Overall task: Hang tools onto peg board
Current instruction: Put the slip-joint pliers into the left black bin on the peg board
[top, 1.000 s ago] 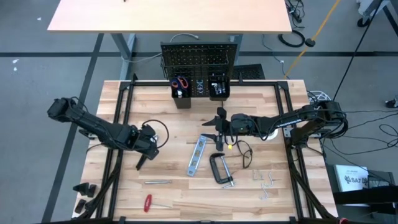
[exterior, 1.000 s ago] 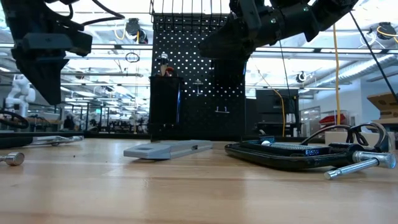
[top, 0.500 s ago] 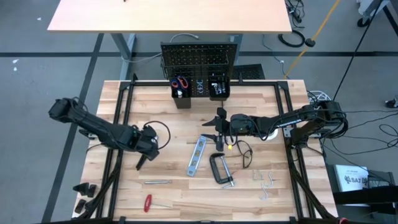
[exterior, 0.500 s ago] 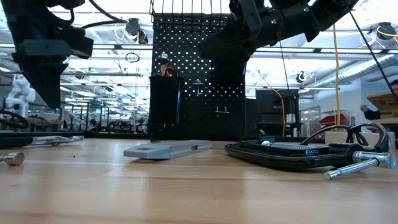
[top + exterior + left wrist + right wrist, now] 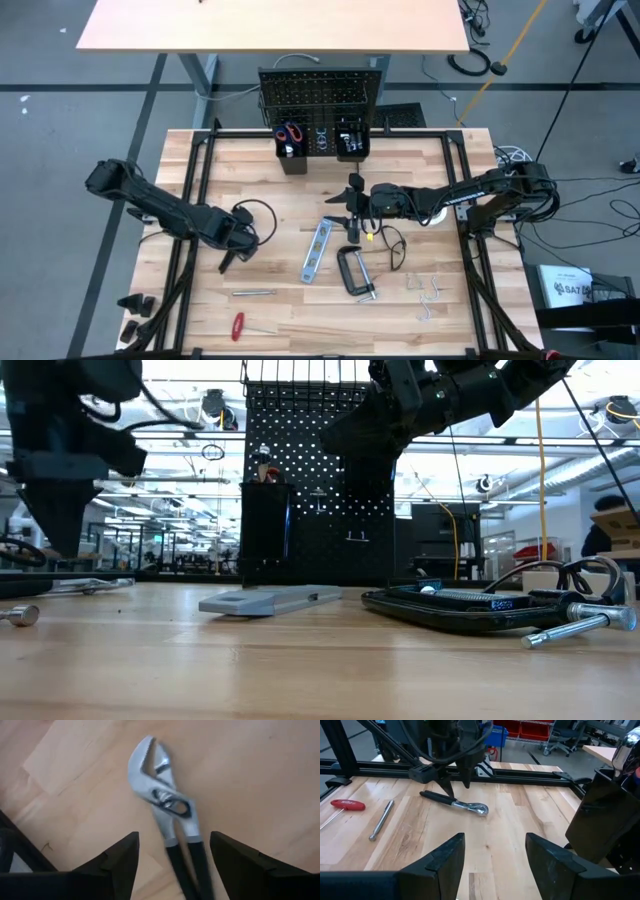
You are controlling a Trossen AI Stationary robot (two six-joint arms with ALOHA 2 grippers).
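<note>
Right now I have the left gripper (image 5: 233,253) hanging over the black-handled pliers (image 5: 167,815), its fingers spread wide to either side of the handles and holding nothing; I judge that lines it up for a straight drop and pinch. The pliers lie flat on the left part of the table (image 5: 270,320), well apart from the peg board (image 5: 321,98) at the far edge. My right gripper (image 5: 350,196) waits mid-table, open and empty. To the right of the pliers lie the level (image 5: 316,251) and C-clamp (image 5: 354,272); nothing crowds the pliers.
</note>
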